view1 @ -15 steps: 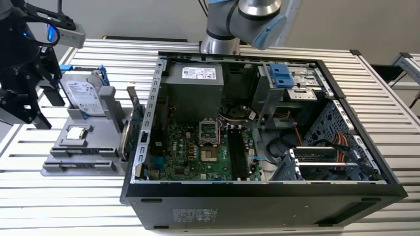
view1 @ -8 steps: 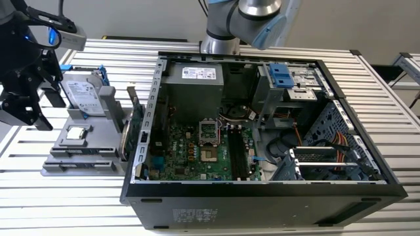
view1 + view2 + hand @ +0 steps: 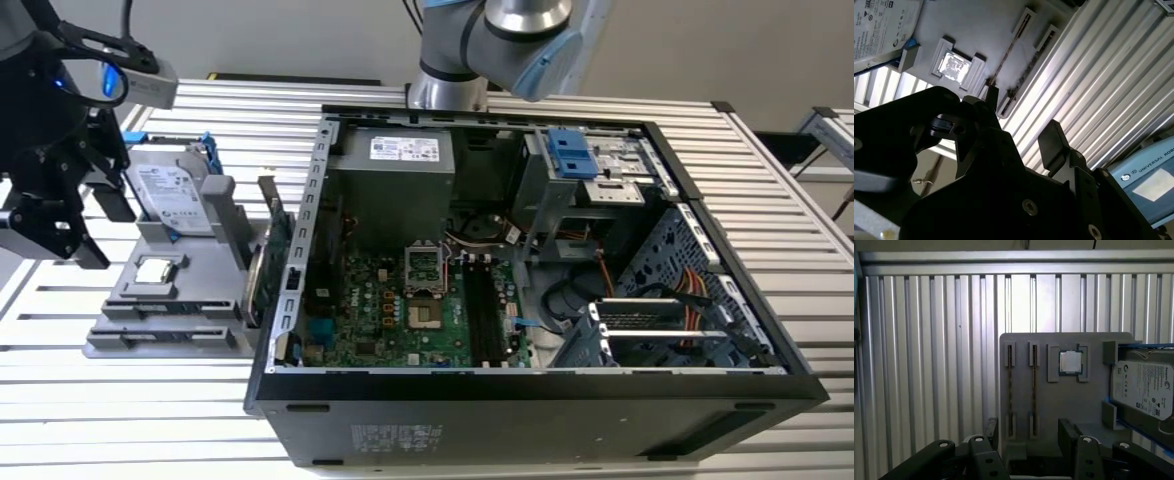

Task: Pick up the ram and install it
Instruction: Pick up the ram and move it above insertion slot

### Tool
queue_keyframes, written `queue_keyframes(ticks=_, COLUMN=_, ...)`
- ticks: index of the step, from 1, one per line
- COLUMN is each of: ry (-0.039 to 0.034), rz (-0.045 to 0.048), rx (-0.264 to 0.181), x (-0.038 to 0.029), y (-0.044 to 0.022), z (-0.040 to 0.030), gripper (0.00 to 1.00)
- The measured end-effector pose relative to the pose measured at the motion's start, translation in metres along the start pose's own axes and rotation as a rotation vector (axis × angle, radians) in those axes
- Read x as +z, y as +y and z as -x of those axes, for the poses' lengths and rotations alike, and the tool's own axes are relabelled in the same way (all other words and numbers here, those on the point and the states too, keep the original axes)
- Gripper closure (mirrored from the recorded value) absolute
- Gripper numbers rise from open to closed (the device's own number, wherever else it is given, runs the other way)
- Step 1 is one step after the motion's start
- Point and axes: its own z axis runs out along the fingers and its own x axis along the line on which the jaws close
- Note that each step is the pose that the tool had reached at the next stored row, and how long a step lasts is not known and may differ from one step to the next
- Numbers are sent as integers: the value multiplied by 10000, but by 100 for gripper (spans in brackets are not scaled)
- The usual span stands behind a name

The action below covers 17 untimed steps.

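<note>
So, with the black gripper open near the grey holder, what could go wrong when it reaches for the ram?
One thin dark circuit board stands on edge close beside a second board in the grey plastic holder. Seen edge-on they look alike, so the open black gripper might catch both or take the wrong one. The square silver processor chip lies beside them and could be knocked. An off-centre grip might tilt such a thin board.

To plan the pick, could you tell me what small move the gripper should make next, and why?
Probably lower the gripper straight toward the ram: in the first wrist view its jaws are open and empty, and the ram stands on edge in the gray holder, roughly in line between them.
</note>
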Motion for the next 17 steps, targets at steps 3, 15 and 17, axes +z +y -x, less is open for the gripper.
queue_keyframes(ticks=3, ry=2, rz=32, rx=-40, x=19, y=-1, z=0, gripper=0)
queue_keyframes(ticks=15, ry=2, rz=50, rx=-130, x=89, y=-1, z=-4, gripper=0)
queue_keyframes(ticks=17, ry=3, rz=54, rx=-130, x=103, y=-1, z=-8, gripper=0)
